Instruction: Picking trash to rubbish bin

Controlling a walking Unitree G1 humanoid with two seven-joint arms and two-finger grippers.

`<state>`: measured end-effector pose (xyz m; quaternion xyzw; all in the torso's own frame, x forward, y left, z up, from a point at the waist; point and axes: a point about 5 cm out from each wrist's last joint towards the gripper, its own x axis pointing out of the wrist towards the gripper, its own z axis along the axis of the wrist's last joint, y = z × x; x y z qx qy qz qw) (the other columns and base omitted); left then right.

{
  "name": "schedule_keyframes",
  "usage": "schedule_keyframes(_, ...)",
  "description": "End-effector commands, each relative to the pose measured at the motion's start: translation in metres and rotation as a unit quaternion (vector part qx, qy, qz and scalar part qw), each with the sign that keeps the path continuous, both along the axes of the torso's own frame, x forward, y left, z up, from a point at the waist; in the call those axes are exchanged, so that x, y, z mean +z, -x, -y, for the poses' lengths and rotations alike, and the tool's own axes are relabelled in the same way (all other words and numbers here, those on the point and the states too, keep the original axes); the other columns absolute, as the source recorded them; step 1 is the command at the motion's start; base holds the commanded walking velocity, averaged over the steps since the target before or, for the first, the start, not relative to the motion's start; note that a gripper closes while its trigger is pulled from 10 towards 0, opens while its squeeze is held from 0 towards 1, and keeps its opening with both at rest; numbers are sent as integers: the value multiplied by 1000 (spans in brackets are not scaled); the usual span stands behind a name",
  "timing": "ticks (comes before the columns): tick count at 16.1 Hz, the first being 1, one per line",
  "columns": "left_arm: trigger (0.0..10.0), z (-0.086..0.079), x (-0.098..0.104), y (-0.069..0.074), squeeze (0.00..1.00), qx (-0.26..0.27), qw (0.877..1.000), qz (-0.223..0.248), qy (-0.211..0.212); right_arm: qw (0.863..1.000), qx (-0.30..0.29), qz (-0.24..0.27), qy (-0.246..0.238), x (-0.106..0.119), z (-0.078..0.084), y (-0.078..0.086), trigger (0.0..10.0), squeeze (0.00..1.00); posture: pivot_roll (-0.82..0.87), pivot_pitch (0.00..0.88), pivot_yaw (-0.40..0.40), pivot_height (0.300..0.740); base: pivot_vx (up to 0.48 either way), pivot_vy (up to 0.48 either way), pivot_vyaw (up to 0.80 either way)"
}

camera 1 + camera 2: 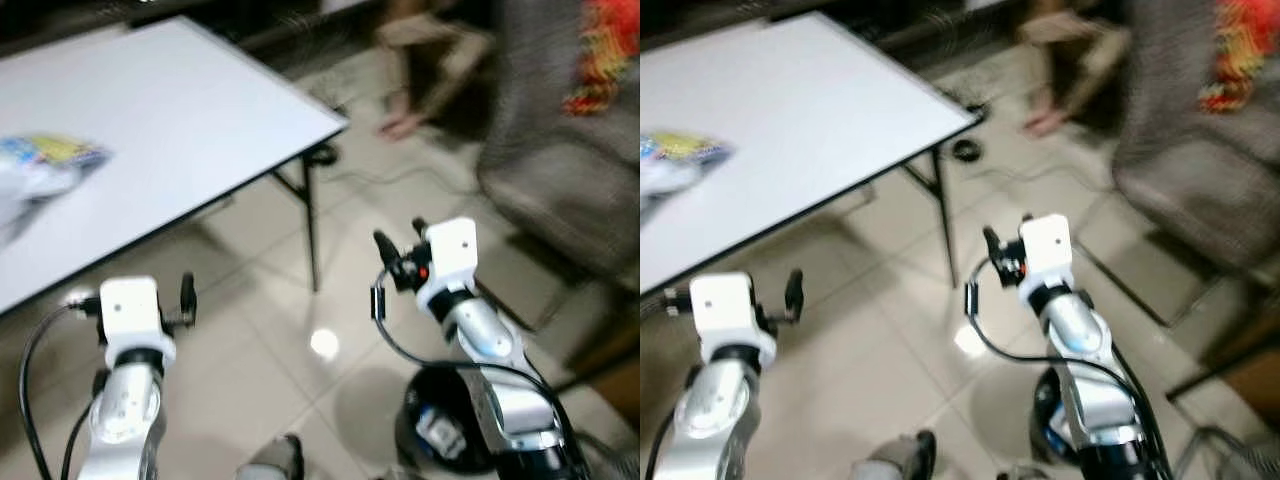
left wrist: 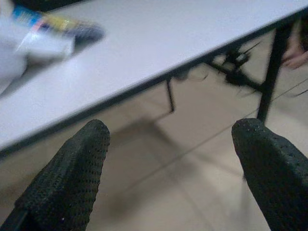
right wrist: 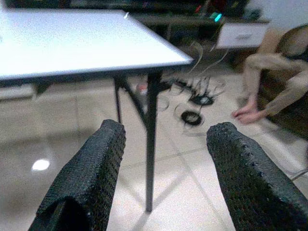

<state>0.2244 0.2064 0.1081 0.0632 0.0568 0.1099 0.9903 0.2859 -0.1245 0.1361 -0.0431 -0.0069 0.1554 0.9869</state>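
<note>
A crumpled white wrapper with blue and yellow print (image 1: 45, 165) lies on the white folding table (image 1: 190, 110) near its left side; in the left wrist view the wrapper (image 2: 43, 33) is blurred. A black round rubbish bin (image 1: 440, 432) with something pale inside stands on the floor at the lower right, partly hidden by my right arm. My left gripper (image 2: 171, 130) is open and empty, held just short of the table's front edge. Past the table's corner, above the bin, my right gripper (image 1: 400, 240) is open and empty too, facing the table leg (image 3: 151, 139).
A person sits on a seat beyond the table, feet on the tiles. Cables (image 3: 195, 103) are strewn near those feet. A grey armchair (image 1: 560, 180) stands at the right. Beige floor tiles (image 1: 260, 330) spread between my arms.
</note>
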Motion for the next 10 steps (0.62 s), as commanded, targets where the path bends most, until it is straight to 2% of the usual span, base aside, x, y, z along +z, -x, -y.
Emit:
schedule_keyframes(1, 10000, -2, -6, 1, 0, 1, 1000, -15, 2, 1000, -8, -8, 1, -4, 4, 1, 10000, 0, -40, 140, 8, 740, 0, 0, 800)
schedule_keyframes(5, 10000, -7, -18, 9, 0, 8, 999, -37, 0, 999, -13, -34, 8, -18, 9, 2, 10000, 0, -32, 146, 2, 740, 0, 0, 800)
schedule_keyframes(8, 10000, -7, -16, 8, 0, 11, 999, -33, -1, 999, -10, -35, 10, -19, 9, 3, 10000, 0, -32, 146, 2, 740, 0, 0, 800)
schedule_keyframes(10, 10000, -7, -8, 1, 0, 13, 1000, -14, -2, 1000, 0, -22, 13, -12, 4, -1, 10000, 0, -33, 149, 2, 740, 0, 0, 800)
